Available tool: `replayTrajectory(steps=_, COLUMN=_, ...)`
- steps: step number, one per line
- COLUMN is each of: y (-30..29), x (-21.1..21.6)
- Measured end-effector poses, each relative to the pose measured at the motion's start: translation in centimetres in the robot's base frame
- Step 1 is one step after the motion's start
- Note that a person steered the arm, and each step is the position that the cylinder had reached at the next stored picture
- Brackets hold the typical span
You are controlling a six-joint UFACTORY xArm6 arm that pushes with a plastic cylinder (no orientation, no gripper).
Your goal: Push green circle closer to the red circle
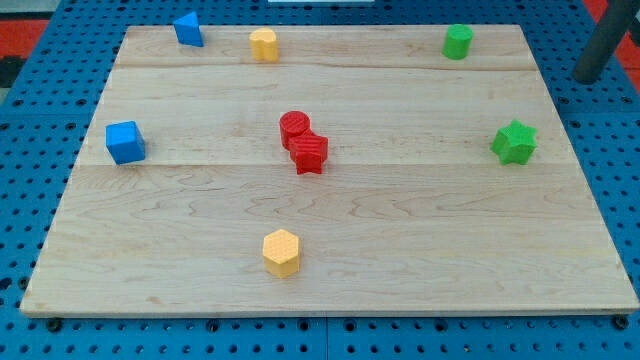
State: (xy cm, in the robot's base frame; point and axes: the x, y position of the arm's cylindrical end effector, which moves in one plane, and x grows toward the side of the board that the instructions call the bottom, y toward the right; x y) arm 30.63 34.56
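So the red circle [294, 127] sits mid-board on the wooden board [420, 250], with a red star-ish block [309, 153] touching it just below-right. The green circle [457, 41] is well apart from it, up toward the view's top right. My tip [587, 76] is off the board, further right of the green circle, not touching any block. No pincer on this rig, just a rod holding nothing. Elsewhere around the red circle: green star [514, 142] far right, yellow hexagon [281, 252] below, yellow heart [263, 44] above, blue cube [125, 142] far left, another blue block [188, 29] upper left.
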Motion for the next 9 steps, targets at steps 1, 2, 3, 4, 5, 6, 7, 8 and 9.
replayTrajectory(steps=1, y=0.0, x=0.0)
replayTrajectory(steps=2, y=0.0, x=-0.1)
replayTrajectory(steps=3, y=0.0, x=-0.5)
replayTrajectory(steps=4, y=0.0, x=-0.4)
replayTrajectory(steps=5, y=0.0, x=-0.4)
replayTrajectory(steps=6, y=0.0, x=-1.6)
replayTrajectory(steps=7, y=-0.7, x=-3.9)
replayTrajectory(steps=8, y=-6.0, x=-7.6)
replayTrajectory(steps=9, y=-17.6, x=-8.9)
